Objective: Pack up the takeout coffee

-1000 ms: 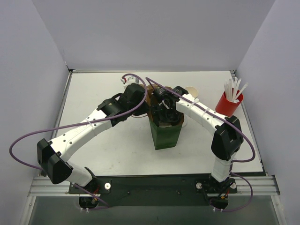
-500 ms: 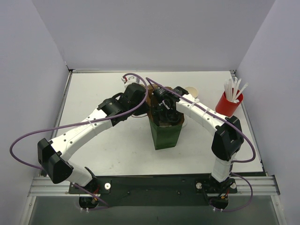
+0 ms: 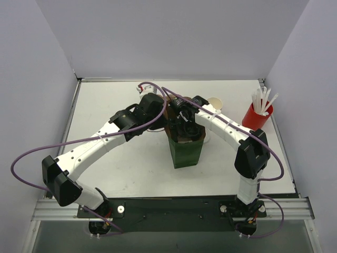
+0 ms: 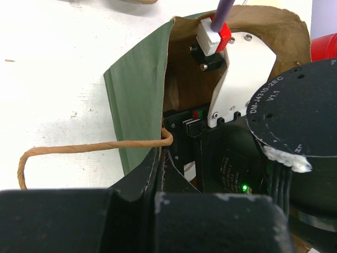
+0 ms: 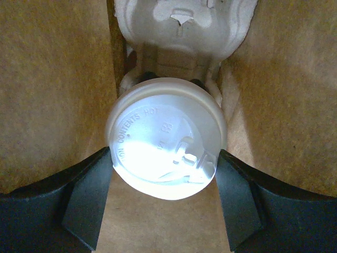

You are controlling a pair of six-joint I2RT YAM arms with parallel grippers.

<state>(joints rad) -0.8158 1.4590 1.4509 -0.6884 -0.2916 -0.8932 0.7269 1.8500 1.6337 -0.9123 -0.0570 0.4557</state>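
Vs earlier frame: the right arm's elbow has shifted slightly toward the green paper bag [image 3: 185,150], so more of the second white cup [image 3: 215,102] behind the bag's right side is uncovered. Left arm and bag are unchanged.

The bag stands upright mid-table [image 3: 131,168], mouth open, brown inside. The left gripper [image 4: 160,155] has its jaws together, pinching the bag's left rim right by the twine handle [image 4: 89,147], which loops outward from the bag. The right gripper [image 5: 164,154] is down inside the bag, its jaws clamped on the lidded takeout cup [image 5: 166,138], one finger on each side of the lid. That cup is upright inside the bag, lid up with embossed print showing. The moulded-pulp carrier [image 5: 181,21] is also in the bag, just beyond the cup. Can't tell if the cup is seated in it.

The second white cup stands on the table outside the bag. The red cup [image 3: 255,120], holding white sticks [image 3: 261,99], is right of the bag, well apart from it.
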